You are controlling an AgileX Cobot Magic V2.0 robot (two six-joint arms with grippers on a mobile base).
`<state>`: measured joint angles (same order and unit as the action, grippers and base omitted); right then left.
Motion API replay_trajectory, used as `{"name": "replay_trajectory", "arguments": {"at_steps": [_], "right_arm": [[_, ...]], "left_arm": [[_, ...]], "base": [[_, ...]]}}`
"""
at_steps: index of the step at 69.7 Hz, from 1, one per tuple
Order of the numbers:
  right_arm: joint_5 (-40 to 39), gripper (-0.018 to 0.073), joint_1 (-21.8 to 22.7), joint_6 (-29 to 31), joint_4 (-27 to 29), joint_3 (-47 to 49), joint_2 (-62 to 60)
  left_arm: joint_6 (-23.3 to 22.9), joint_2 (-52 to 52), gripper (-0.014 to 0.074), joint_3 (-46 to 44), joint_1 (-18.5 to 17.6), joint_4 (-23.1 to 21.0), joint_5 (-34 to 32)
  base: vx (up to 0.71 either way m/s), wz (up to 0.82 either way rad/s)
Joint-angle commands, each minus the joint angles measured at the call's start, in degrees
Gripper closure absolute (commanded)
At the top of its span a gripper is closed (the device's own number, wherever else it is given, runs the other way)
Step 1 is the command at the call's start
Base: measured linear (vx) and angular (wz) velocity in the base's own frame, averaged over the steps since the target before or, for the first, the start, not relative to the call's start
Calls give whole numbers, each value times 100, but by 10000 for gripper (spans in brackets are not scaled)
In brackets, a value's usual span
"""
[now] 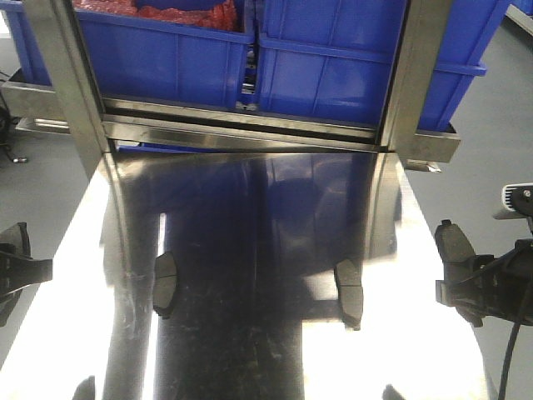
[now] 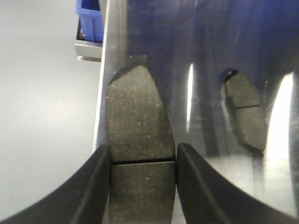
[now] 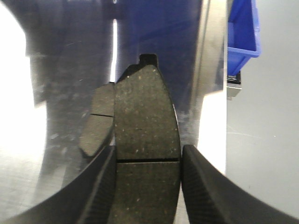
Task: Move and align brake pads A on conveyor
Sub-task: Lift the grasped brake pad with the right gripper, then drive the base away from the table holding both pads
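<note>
Carry step: we hold one brake pad (image 2: 138, 116) pinched at its groove in the left gripper (image 2: 142, 161), a second pad (image 3: 145, 112) likewise in the right gripper (image 3: 148, 161), two loose pads (image 1: 166, 285) (image 1: 350, 292) on the steel table (image 1: 75, 275); next, we judge, squared placement on the unseen conveyor.

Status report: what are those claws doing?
Left gripper shut on brake pad. Right gripper shut on second pad. Two pads lie on steel table. Nothing blocking.
</note>
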<state>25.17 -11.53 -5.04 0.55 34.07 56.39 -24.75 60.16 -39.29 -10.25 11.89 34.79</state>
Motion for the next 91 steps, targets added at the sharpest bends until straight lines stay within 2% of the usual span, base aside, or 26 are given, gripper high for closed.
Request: {"name": "replay_trajectory", "arguments": {"at_steps": [1,36,91], "right_arm": [[-397,546,13,26,-15,174,-85],[-391,546,13,26,-15,174,-85],[-383,546,13,26,-15,174,-85]], "left_arm": [[-21,-109,464,-145,-44,44,-363],[-21,-109,464,-145,-44,44,-363],[-21,-109,464,-145,-44,44,-363]], "base": [[-6,18],[-6,36],[-9,67]]}}
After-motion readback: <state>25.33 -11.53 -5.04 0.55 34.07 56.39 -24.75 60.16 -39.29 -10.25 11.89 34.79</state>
